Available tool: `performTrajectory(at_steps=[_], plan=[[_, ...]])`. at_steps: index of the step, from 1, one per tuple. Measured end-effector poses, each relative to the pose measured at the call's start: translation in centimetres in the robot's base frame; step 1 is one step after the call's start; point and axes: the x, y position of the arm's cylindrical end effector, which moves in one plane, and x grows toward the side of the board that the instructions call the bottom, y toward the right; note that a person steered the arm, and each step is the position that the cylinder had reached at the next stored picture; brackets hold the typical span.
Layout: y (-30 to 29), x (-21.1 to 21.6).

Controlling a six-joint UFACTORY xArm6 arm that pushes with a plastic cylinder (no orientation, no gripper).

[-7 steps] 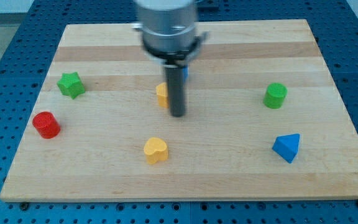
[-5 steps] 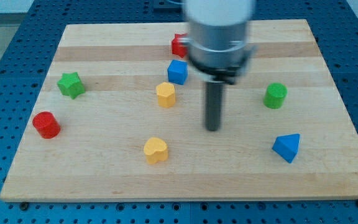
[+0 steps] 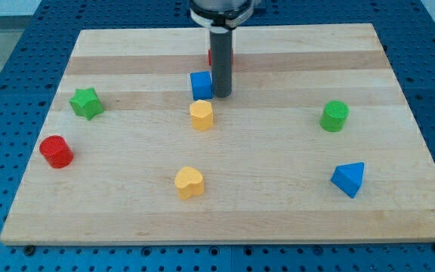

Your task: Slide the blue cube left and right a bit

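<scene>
The blue cube [image 3: 201,85] sits on the wooden board [image 3: 293,181], above the middle and a little left of centre. My tip [image 3: 222,94] stands right against the cube's right side, touching or nearly touching it. A red block [image 3: 212,54] lies just behind the rod and is mostly hidden by it. A yellow hexagonal block [image 3: 201,115] lies just below the blue cube.
A green star [image 3: 86,102] and a red cylinder [image 3: 55,151] lie at the view's left. A yellow heart [image 3: 189,182] lies at the lower middle. A green cylinder [image 3: 334,115] and a blue triangular block [image 3: 349,179] lie at the view's right.
My tip moved from right of the cube up and left to its right side. The blue cube has shifted left by a small amount.
</scene>
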Motion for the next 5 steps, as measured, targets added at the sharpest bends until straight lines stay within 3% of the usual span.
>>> performTrajectory(at_steps=[2,4,5], plan=[[0.9,-3.6],[-9.1,-6.9],[-12.9,-0.4]])
